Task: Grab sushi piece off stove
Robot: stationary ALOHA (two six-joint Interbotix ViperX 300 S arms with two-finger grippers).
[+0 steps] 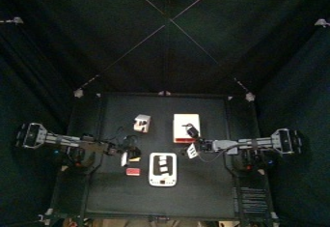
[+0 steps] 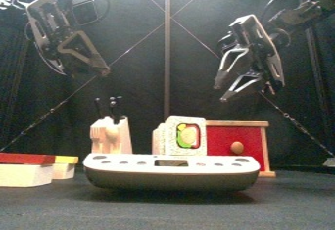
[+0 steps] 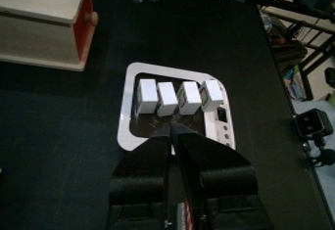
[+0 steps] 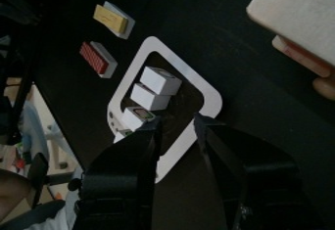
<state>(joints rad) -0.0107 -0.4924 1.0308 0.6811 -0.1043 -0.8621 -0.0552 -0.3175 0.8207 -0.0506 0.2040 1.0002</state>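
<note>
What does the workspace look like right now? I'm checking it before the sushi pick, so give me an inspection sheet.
surface: black table, no spills seen.
job's things: white stove near the front edge; four sushi pieces in a row on it.
clutter: red block and yellow block beside the stove; red box and white toy behind it.
grippers: left gripper and right gripper raised above the table, left fingers shut, right fingers open, empty.
cables: cable loop hangs high, off the table.
surroundings: black curtains.
</note>
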